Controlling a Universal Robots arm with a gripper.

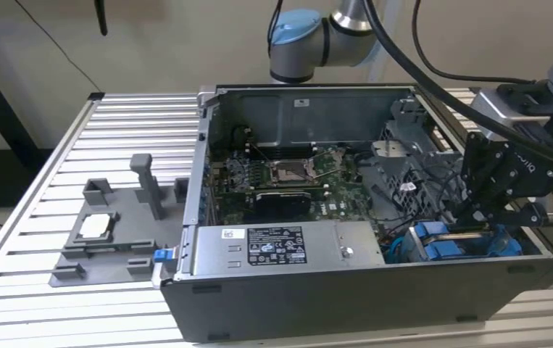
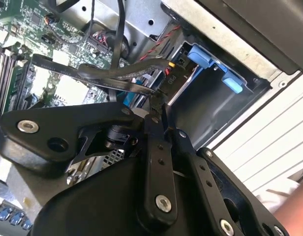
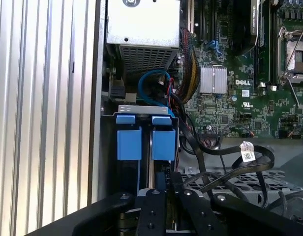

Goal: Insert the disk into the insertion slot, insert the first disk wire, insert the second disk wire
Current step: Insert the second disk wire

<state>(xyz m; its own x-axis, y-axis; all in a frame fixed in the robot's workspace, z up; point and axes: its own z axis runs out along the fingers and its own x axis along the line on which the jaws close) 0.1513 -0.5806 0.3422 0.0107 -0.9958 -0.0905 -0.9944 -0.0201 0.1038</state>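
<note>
Reaching down into the open black computer case, the black linkage gripper hangs over the insertion slot, a dark grey drive cage with blue plastic rails in the case's corner at the exterior view's right. From the exterior view the whole bench is laid out: the slatted aluminium table, the grey plastic fixture tray outside the case to the exterior view's left, the silver power supply box and the green motherboard. The first wrist view looks straight along the cage, its two blue rail tabs side by side and its long axis running from the fingers toward the power supply. The second wrist view catches what the others miss: the fingers drawn narrow, nearly together, around a flat black cable just beside the cage's blue tabs, though whether they actually pinch it I cannot tell. More black cables loop beside the cage.
</note>
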